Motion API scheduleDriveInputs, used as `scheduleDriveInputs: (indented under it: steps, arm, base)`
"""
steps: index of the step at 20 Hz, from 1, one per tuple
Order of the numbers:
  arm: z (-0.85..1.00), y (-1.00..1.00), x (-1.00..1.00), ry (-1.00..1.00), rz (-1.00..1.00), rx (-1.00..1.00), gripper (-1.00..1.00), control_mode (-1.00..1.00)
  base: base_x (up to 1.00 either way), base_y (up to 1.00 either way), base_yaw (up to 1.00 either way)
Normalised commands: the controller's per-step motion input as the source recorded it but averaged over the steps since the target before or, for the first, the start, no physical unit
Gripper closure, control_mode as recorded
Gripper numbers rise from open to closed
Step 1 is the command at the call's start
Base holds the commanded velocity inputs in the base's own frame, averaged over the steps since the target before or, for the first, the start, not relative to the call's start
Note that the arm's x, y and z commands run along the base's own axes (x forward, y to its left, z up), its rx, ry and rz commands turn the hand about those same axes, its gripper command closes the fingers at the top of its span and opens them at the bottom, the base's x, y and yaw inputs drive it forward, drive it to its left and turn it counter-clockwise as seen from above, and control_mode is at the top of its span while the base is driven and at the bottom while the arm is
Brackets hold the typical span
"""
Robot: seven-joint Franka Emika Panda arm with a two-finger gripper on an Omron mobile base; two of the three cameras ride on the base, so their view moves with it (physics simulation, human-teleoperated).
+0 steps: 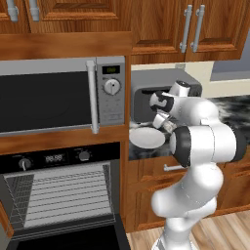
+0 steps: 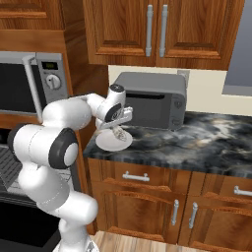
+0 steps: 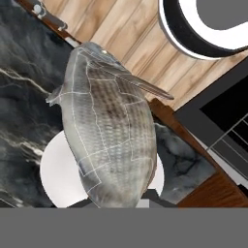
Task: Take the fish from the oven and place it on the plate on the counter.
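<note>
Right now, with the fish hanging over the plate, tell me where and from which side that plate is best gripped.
Take the plate by its rim, pinching the thin edge from above. It lies flat and shallow on the counter, so only its lip offers a hold. Come at the side facing the room. The pincer is shut on the fish, so it would have to let that go first.

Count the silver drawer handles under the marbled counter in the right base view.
2. One horizontal silver bar handle sits on the drawer just below the dark marbled stone counter, right of the plate's corner; a second silver handle is cut off at the right edge. More may lie beyond the frame.
</note>
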Motion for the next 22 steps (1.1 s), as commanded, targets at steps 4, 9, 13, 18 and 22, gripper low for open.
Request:
scheduleDriveInputs:
  steps: [4,9,13,18,22]
  arm:
    - [-0.37,0.07,0.22,0.0,-0.04,-0.01,1.0,-1.0]
    - [-0.31,0.01,0.26,0.0,0.0,0.0,1.0,-1.0]
    - [-0.25,0.13,0.23,0.0,0.01,0.0,1.0,-1.0]
    - [-0.13,0.13,0.19,0.0,0.08,0.0,1.0,-1.0]
    - [-0.14,0.0,0.17,0.0,0.12,0.0,1.0,-1.0]
  base:
    - [0.0,0.0,0.0]
    - [0.0,0.0,0.0]
    - [0.0,0.0,0.0]
    - [0.0,0.0,0.0]
    - [0.0,0.0,0.0]
